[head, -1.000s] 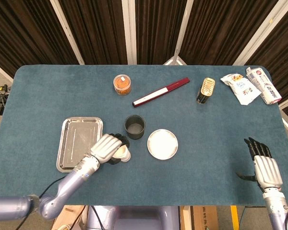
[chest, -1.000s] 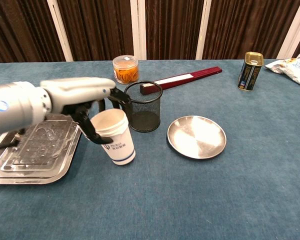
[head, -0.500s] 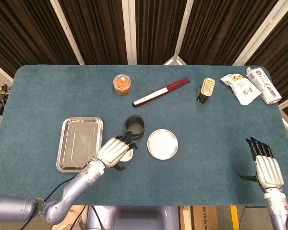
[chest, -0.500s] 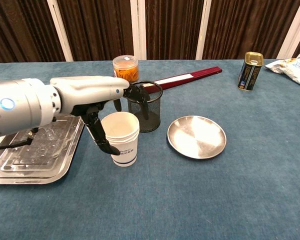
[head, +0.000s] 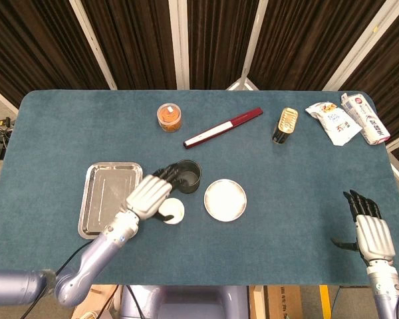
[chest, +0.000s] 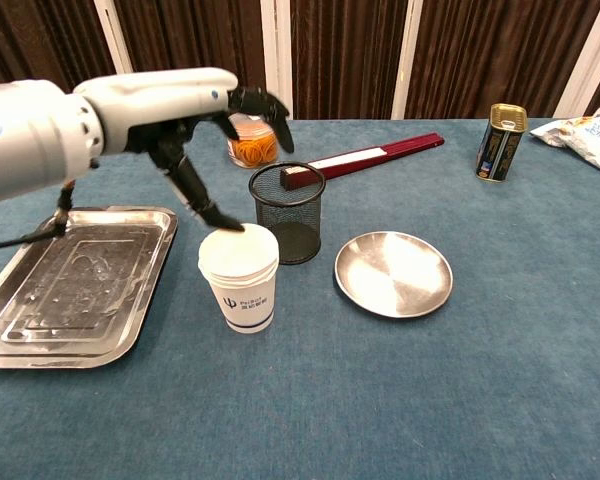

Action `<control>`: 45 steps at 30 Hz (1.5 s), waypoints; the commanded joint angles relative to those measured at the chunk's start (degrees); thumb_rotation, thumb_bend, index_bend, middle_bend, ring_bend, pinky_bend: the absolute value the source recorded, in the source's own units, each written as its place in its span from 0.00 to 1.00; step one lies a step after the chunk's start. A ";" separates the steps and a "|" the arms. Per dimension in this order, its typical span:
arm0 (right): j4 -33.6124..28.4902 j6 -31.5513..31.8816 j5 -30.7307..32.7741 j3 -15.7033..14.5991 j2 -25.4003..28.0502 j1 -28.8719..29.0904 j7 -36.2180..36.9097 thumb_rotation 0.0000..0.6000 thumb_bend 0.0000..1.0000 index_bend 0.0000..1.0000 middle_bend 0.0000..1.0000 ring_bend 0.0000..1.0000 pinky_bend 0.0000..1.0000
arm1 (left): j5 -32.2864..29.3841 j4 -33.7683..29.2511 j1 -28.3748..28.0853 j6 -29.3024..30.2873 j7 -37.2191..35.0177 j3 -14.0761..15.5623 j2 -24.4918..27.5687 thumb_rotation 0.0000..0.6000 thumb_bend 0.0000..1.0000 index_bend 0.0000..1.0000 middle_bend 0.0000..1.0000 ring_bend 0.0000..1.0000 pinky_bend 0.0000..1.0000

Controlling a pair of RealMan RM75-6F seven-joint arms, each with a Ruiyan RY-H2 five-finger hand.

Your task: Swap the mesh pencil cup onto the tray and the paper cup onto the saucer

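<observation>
The white paper cup (head: pixel 172 211) (chest: pixel 239 280) stands upright on the table, between the steel tray (head: pixel 110 197) (chest: pixel 75 280) and the round saucer (head: pixel 225 199) (chest: pixel 394 272). Just behind it is the black mesh pencil cup (head: pixel 187 175) (chest: pixel 288 215), also on the table. My left hand (head: pixel 149 195) (chest: pixel 195 120) hovers above the paper cup with its fingers spread and holds nothing. Its thumb tip is close to the cup's rim. My right hand (head: pixel 369 229) hovers open near the front right table edge and shows only in the head view.
At the back are a jar with orange contents (head: pixel 169 117) (chest: pixel 251 138), a red and white stick (head: pixel 223 127) (chest: pixel 365 158) and a gold can (head: pixel 286 125) (chest: pixel 501 142). Snack packets (head: pixel 332 123) and a box (head: pixel 366 118) lie at the far right corner.
My left hand has let go of the paper cup and risen above it, fingers spreading. The cup went from tilted to upright. The right hand barely moved.
</observation>
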 commanded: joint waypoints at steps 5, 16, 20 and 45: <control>0.83 -1.15 1.68 0.63 -0.52 0.26 -1.00 1.00 0.00 0.00 0.00 0.00 0.00 | -7.86 9.48 -6.45 -5.87 0.51 -4.77 -4.40 1.00 0.00 0.19 0.00 0.00 0.07; 1.09 -2.52 2.92 1.17 -0.11 0.31 -0.59 1.00 0.00 0.00 0.00 0.00 0.00 | -12.87 16.71 -10.55 -7.42 1.95 -4.08 -9.58 1.00 0.00 0.18 0.00 0.00 0.07; 1.04 -2.67 2.79 1.17 0.24 0.14 0.01 1.00 0.00 0.00 0.00 0.00 0.00 | -12.85 19.20 -10.82 -6.13 2.80 -2.99 -11.31 1.00 0.00 0.18 0.00 0.00 0.07; 0.68 -2.87 2.25 1.35 0.62 -0.28 0.77 1.00 0.00 0.00 0.00 0.00 0.00 | -10.55 26.47 -11.17 -6.60 1.07 -1.70 -14.41 1.00 0.17 0.22 0.07 0.05 0.22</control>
